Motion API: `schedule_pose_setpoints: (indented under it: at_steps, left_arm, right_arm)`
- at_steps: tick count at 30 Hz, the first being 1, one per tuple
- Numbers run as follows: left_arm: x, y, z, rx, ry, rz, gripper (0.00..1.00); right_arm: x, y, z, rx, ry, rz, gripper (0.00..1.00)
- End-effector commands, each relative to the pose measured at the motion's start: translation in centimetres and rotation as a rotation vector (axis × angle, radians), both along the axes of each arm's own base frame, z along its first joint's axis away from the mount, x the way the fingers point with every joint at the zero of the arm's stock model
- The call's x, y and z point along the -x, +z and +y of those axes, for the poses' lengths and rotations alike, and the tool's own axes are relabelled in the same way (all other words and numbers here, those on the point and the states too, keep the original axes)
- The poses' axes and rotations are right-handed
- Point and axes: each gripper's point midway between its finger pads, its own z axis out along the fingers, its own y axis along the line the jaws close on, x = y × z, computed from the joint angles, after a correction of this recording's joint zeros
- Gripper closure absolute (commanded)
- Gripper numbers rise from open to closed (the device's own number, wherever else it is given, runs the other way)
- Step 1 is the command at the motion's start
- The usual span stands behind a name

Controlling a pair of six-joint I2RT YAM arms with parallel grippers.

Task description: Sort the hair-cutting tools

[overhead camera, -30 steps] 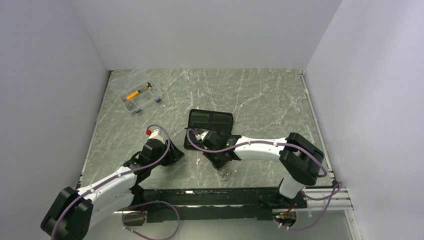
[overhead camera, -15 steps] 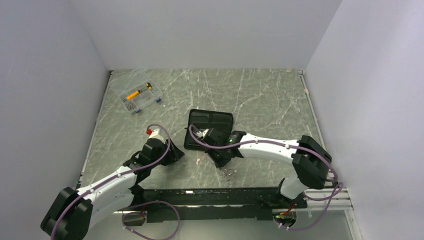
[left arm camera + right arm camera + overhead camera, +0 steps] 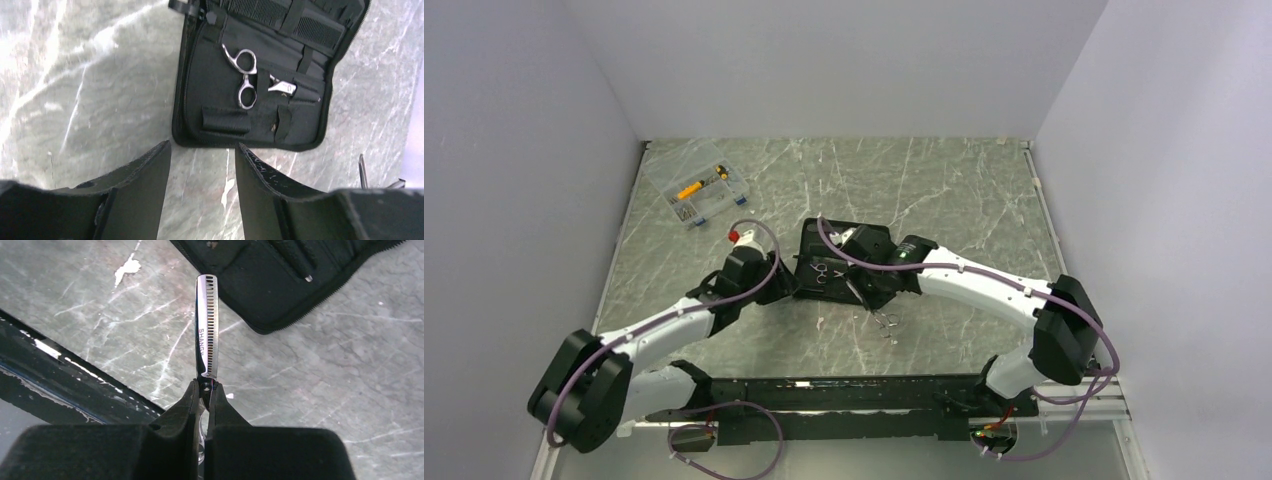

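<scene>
**At the case's near edge: right arm grips the toothed scissors, left jaws stand idle**

Just off the near edge of the open black zip case (image 3: 200, 95), the right gripper (image 3: 205, 390) is clamped on the toothed scissors (image 3: 206, 325). The grip is at the pivot, with both fingers pressed flat against it and no gap. The toothed blade sticks straight out past the fingertips, its tip reaching over the case's zip edge. From above, the ring handles hang on the near side of the gripper, over bare table. Can't tell whether they touch the surface.

The left gripper (image 3: 202, 147) sits at the case's left edge with its jaws apart. Nothing is between them; only table shows in the gap. The fingertips are just short of the case edge and look clear of it in the wrist view.

The second scissors (image 3: 245, 75) lie inside the case, blade under a strap, rings exposed. The black comb (image 3: 314, 31) is in a strapped pocket on the side of the case away from the left gripper; only its teeth show.

Surface: a grey-green marbled table (image 3: 944, 190) with pale veins and a few white scuffs. A clear plastic box (image 3: 696, 193) with a yellow part inside sits far left, well apart from the case. A black rail (image 3: 844, 385) runs along the near edge. Plain white walls (image 3: 844, 60) close off the left, far and right sides.
</scene>
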Motion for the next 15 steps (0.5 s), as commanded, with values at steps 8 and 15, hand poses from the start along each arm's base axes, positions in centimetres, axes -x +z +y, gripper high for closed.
schedule_pose_setpoints:
  at_steps: [8,15]
  left_arm:
    - [-4.1,-0.4,-0.8,-0.141,-0.03,-0.033,0.48]
    - [-3.4,-3.0,0.9,-0.277,-0.041,0.027,0.55]
  right_arm:
    - [-2.2,2.6,0.3,-0.037,-0.036,-0.073,1.0]
    - [-2.0,1.9,-0.2,-0.018,-0.032,-0.071,1.0]
